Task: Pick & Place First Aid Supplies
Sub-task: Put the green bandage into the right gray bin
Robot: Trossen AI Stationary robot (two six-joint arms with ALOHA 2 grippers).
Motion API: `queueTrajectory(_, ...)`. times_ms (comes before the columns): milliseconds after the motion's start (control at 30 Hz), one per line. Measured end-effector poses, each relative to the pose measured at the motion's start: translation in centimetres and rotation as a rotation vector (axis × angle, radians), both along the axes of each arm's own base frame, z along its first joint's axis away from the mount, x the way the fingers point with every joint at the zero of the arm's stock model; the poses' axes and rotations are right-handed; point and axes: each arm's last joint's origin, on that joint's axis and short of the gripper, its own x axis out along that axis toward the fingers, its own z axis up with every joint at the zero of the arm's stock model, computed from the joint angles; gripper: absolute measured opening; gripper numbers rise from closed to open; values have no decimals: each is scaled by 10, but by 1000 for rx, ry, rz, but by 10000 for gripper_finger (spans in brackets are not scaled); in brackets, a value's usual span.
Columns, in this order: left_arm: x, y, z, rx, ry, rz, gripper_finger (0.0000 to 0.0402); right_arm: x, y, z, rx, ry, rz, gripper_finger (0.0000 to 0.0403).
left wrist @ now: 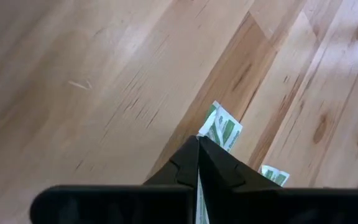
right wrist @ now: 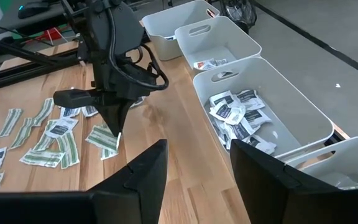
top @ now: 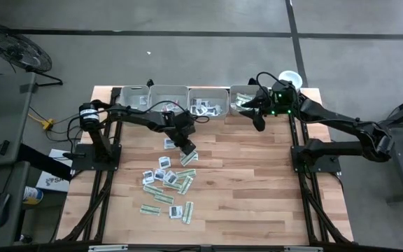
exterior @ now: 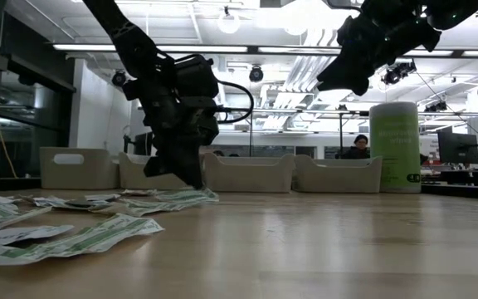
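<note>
Several small flat sachets (top: 166,180), green-white strips and squarish white ones, lie scattered on the wooden table near its left front (right wrist: 42,130). My left gripper (top: 188,149) stands at the far right edge of this scatter, slanting down with its tips at the tabletop, shut on a green-white sachet (left wrist: 224,127). My right gripper (top: 257,119) hangs open, high over the far edge beside the grey trays, with nothing between its fingers (right wrist: 148,180). My left gripper (left wrist: 199,140) pinches the green-white sachet by its near edge (left wrist: 207,129) between the two fingertips, and a pale sliver shows in the seam between them. The fingers slant down from the far left. The rest of the sachet sticks out past the tips, low over the wood.
A row of grey trays stands along the far edge (top: 208,88). One holds white sachets (right wrist: 235,112), and another under my right gripper holds green ones. A pale green tub with a white lid (exterior: 395,148) stands at the far right. Bare wood lies to the right.
</note>
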Motion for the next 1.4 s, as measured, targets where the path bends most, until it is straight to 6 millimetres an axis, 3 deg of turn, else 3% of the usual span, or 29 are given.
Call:
queueTrajectory(167, -2, -1, 3, -13, 3, -8, 2, 0, 0, -1, 6, 9, 0, 170)
queueTrajectory(300, -6, -3, 20, -29, -39, -24, 1, -1, 1, -3, 17, 25, -2, 170)
queueTrajectory(600, -21, -4, 84, 132, -249, 56, 1, -2, 1, -4, 69, 32, -24, 170)
queueTrajectory(767, -22, 2, 123, 346, -486, 229, 0, -2, 1, -4, 68, 27, -22, 170)
queueTrajectory(933, -17, 7, 150, 508, -720, 329, 0, 3, 4, 0, 75, -16, -11, 170)
queueTrajectory(1167, -11, 10, 164, 623, -887, 343, 0, 22, 19, 14, -25, -157, 69, 170)
queueTrajectory(1400, -10, 10, 171, 681, -972, 323, 0, 43, 26, 19, -81, -270, 15, 170)
